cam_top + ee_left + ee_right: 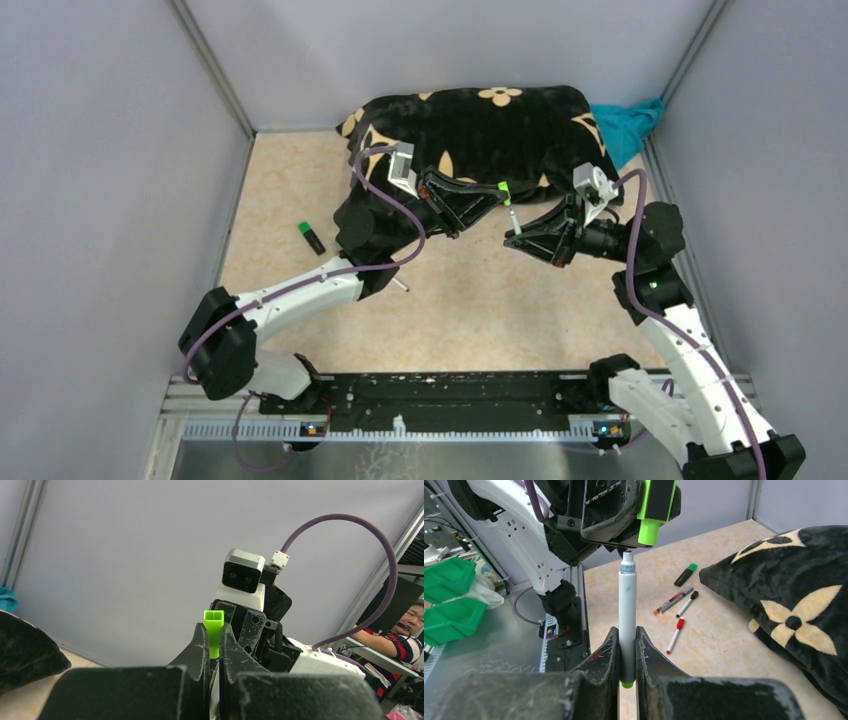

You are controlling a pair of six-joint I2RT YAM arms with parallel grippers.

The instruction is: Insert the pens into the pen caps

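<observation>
Cap [214, 622] (bright green) is clamped by the left gripper [214, 640] at frame centre. A white pen [627, 590] is pinched upright in the right gripper [627, 632], its tip just beneath. Other pens [672, 600] are scattered left of centre.

Black flower-patterned cushion [480, 130] at the far edge of the beige table [300, 180], teal cloth [628, 125] just beside it.
</observation>
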